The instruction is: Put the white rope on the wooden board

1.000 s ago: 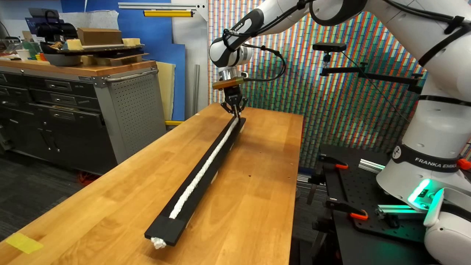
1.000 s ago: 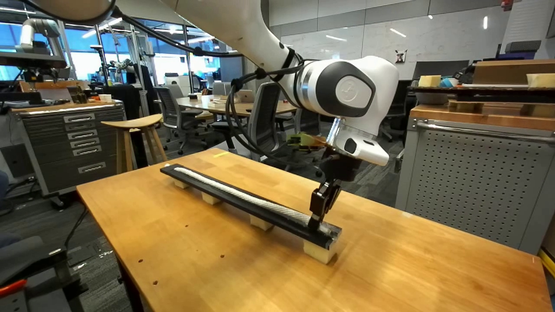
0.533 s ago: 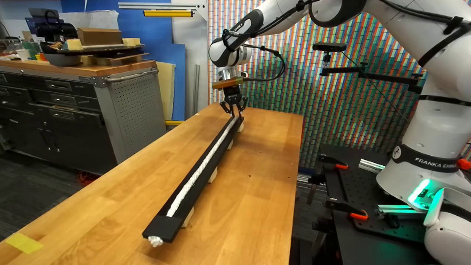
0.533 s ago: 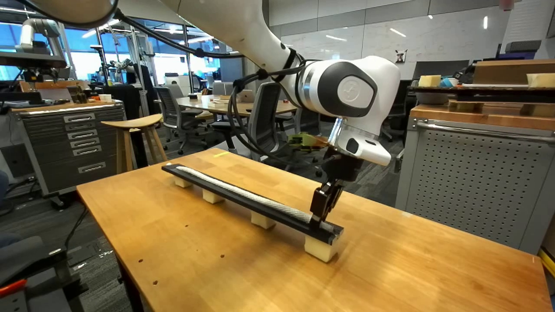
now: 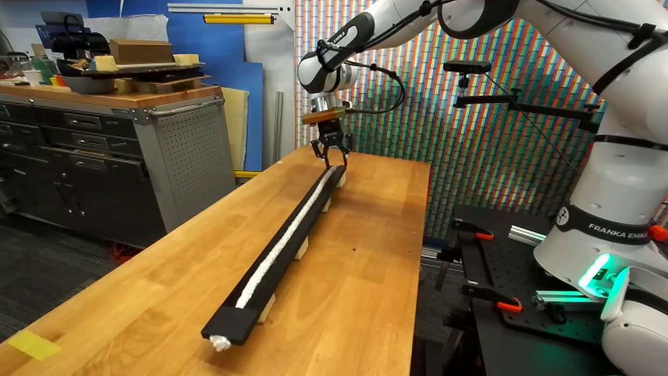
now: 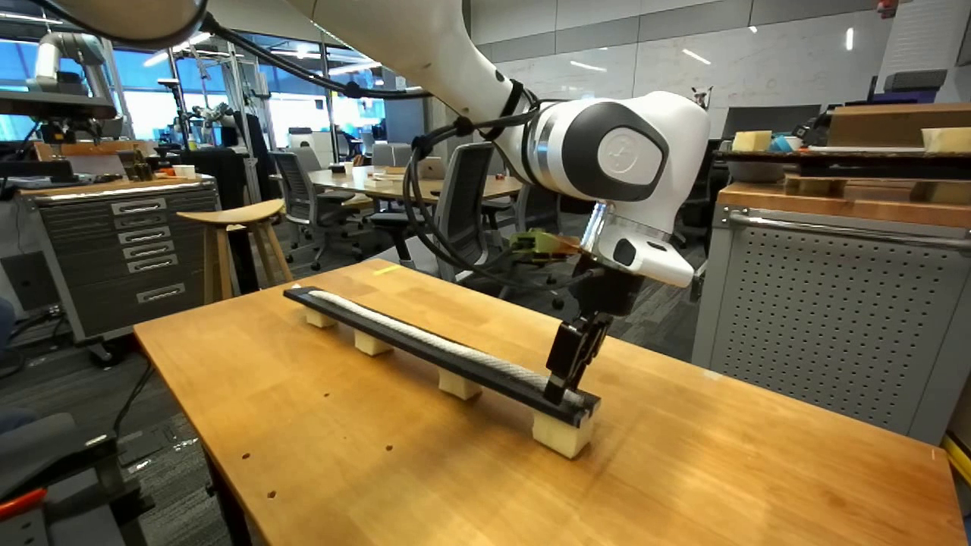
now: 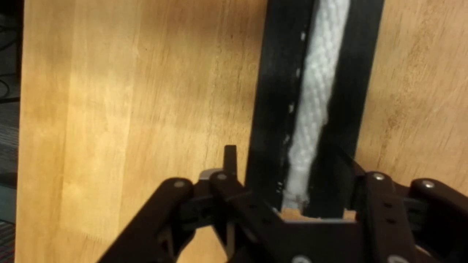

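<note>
White rope (image 7: 317, 87) lay lengthwise on the wooden board (image 7: 279, 91). In the wrist view its long axis ran from top right of centre down to the bottom, slanting slightly left. Jaws stood parted, either side of its lower end.

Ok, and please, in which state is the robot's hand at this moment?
Hand: open, holding nothing; the white rope lies ungripped on the wooden board.
</note>
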### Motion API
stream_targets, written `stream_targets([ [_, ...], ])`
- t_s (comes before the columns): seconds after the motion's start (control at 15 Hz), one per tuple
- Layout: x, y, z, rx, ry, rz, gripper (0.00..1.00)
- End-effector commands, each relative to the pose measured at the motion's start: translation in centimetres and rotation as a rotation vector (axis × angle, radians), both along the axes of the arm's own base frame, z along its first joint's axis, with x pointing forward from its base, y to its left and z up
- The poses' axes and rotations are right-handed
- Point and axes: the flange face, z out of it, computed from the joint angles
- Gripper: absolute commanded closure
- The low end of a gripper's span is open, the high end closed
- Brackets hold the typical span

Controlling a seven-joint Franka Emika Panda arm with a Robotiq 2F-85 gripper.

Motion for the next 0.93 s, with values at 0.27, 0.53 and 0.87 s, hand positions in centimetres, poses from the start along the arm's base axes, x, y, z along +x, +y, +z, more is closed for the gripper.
stream_targets([
  [0.27, 0.18, -1.45, 0.82, -0.004, -0.015, -0.008, 0.73],
  [0.53, 0.20, -1.78, 1.02, 0.002, -0.025, -0.016, 0.91],
  [0.87, 0.28, -2.01, 1.11, 0.001, -0.034, -0.022, 0.99],
])
